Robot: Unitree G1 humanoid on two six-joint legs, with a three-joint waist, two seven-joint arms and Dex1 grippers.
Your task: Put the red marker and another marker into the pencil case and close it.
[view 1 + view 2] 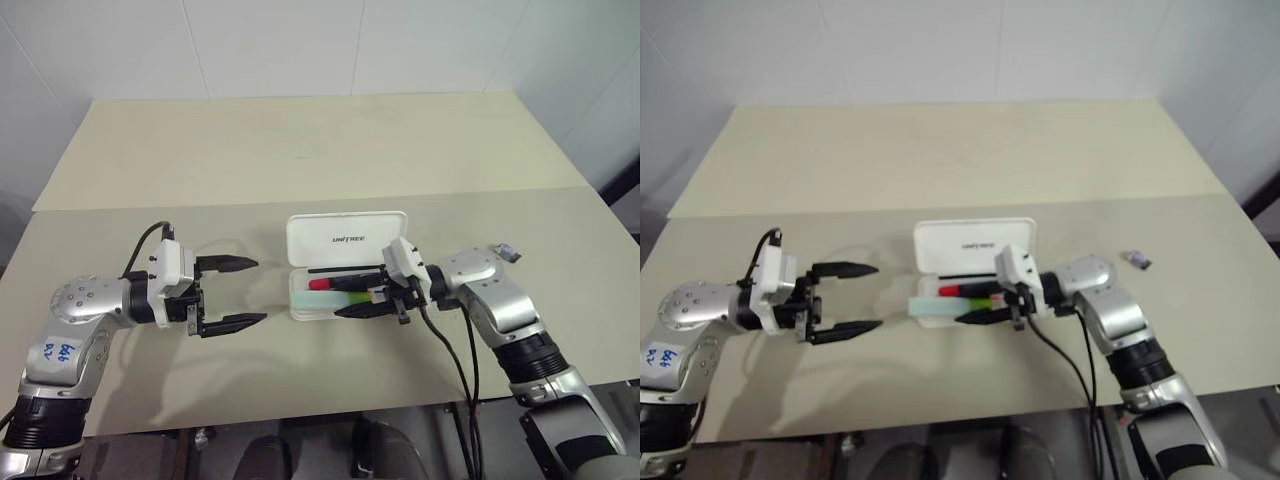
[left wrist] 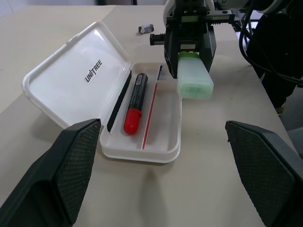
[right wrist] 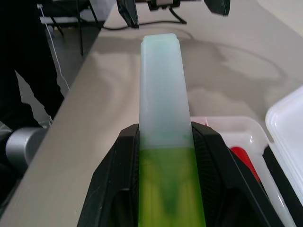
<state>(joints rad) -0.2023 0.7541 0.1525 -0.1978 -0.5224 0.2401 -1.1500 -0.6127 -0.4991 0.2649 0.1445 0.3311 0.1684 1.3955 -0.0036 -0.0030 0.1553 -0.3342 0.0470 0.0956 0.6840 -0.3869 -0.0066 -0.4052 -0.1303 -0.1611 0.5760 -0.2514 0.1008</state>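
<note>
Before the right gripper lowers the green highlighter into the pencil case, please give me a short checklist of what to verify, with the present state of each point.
1. Pencil case open, lid tilted back: ok.
2. Red marker already lying inside the tray: ok.
3. Highlighter gripped firmly: ok; the right gripper is shut on its yellow-green cap end, with the pale mint body sticking out.
4. Highlighter over the free compartment beside the red marker: not ok; it hangs above the tray's edge, partly outside.
5. Left gripper out of the way: ok; it is open, apart from the case.
6. Highlighter short enough to fit the compartment: cannot tell.
</note>
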